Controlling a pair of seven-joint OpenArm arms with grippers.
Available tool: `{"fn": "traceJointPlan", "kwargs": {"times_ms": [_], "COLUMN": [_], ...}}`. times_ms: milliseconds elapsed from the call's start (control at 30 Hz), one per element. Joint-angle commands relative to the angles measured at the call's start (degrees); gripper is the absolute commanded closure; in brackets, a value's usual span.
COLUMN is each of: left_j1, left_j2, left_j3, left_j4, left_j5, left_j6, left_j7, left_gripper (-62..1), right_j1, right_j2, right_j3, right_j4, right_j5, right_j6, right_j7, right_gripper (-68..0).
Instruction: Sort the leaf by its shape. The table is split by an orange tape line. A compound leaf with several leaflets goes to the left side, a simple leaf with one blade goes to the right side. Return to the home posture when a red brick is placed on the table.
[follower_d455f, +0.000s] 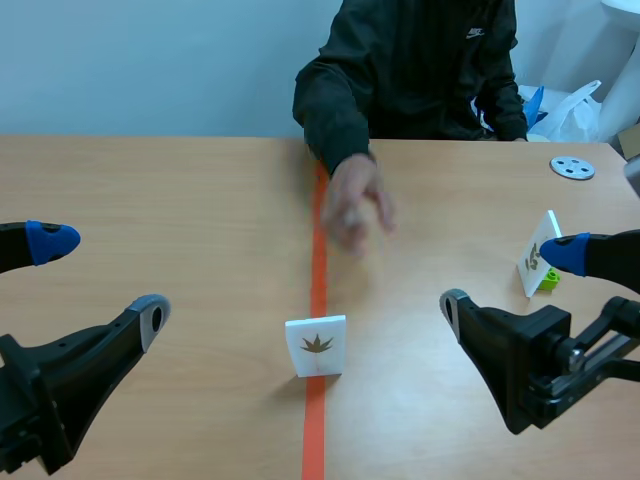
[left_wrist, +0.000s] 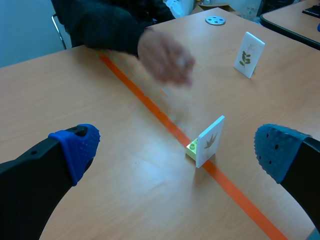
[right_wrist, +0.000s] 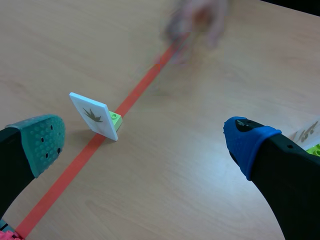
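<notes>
The left claw (follower_d455f: 100, 278) is hovering low over the light wooden surface (follower_d455f: 180, 190), its two fingers spread wide apart and gripping nothing. Between the claws, a small white card (follower_d455f: 317, 345) printed with a brown leaf of several pointed lobes is standing upright on the orange tape line (follower_d455f: 319, 250), with a lime-green plastic brick (left_wrist: 192, 147) sitting at its back. Beyond it, a person's blurred hand (follower_d455f: 356, 205) is hanging over the tape. The right claw (follower_d455f: 510, 278) is hovering with fingers equally wide apart, empty. Near it, a second white card (follower_d455f: 536, 255) showing a leafy sprig is standing against its own green brick (follower_d455f: 549, 279). A grey disc (follower_d455f: 572, 167) with holes is lying farther back.
</notes>
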Motion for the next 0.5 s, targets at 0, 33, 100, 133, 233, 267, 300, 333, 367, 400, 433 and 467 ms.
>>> {"fn": "traceJointPlan", "kwargs": {"times_ms": [0,33,100,133,233,267,300,333,367,400,433,467], "left_j1": [-0.2,-0.2,-0.2,-0.2,-0.2,-0.2,-0.2,-0.2,-0.4,-0.9,-1.4,-1.9], "left_j2": [0.1,0.1,0.1,0.1,0.1,0.1,0.1,0.1,0.1,0.1,0.1,0.1], "left_j3": [0.3,0.3,0.3,0.4,0.4,0.4,0.4,0.4,0.4,0.4,0.4,0.4], "left_j4": [0.7,0.7,0.7,0.7,0.7,0.7,0.7,0.7,0.7,0.7,0.7,0.7], "left_j5": [-0.3,-0.3,-0.4,-0.4,-0.4,-0.3,-0.3,-0.3,-0.2,-0.2,0.0,0.6], "left_j6": [-0.3,-0.3,-0.3,-0.6,-1.0,-1.0,-1.0,-1.0,-1.0,-1.0,-1.0,-1.0], "left_j7": [-0.4,-0.4,-0.5,-0.4,-0.4,-0.4,0.0,0.9,1.7,3.2,4.6,5.9], "left_gripper": [-62.3,-62.3,-62.3,-62.3,-62.3,-62.3,-62.3,-62.3,-62.3,-62.3,-62.3,-62.3], "right_j1": [0.7,0.7,0.7,0.7,0.7,0.7,0.7,0.7,0.7,0.7,0.7,0.7], "right_j2": [0.5,0.5,0.5,0.5,0.5,0.5,0.5,0.5,0.5,0.5,0.5,0.5], "right_j3": [0.5,0.5,0.5,0.5,0.5,0.5,0.5,0.5,0.5,0.5,0.5,0.5], "right_j4": [0.1,0.1,0.1,0.1,0.1,0.1,0.1,0.1,0.1,0.1,0.1,0.1], "right_j5": [0.5,0.5,0.5,0.5,0.5,0.5,0.5,0.5,0.5,0.5,0.5,0.5], "right_j6": [-0.2,-0.2,-0.2,-0.2,-0.2,-0.2,-0.2,-0.2,-0.2,-0.2,-0.2,-0.2], "right_j7": [1.0,1.0,1.1,1.1,1.1,1.1,1.1,1.1,1.0,1.1,1.1,1.0], "right_gripper": [-67.9,-67.9,-67.9,-67.9,-67.9,-67.9,-67.9,-67.9,-67.9,-67.9,-67.9,-67.9]}}
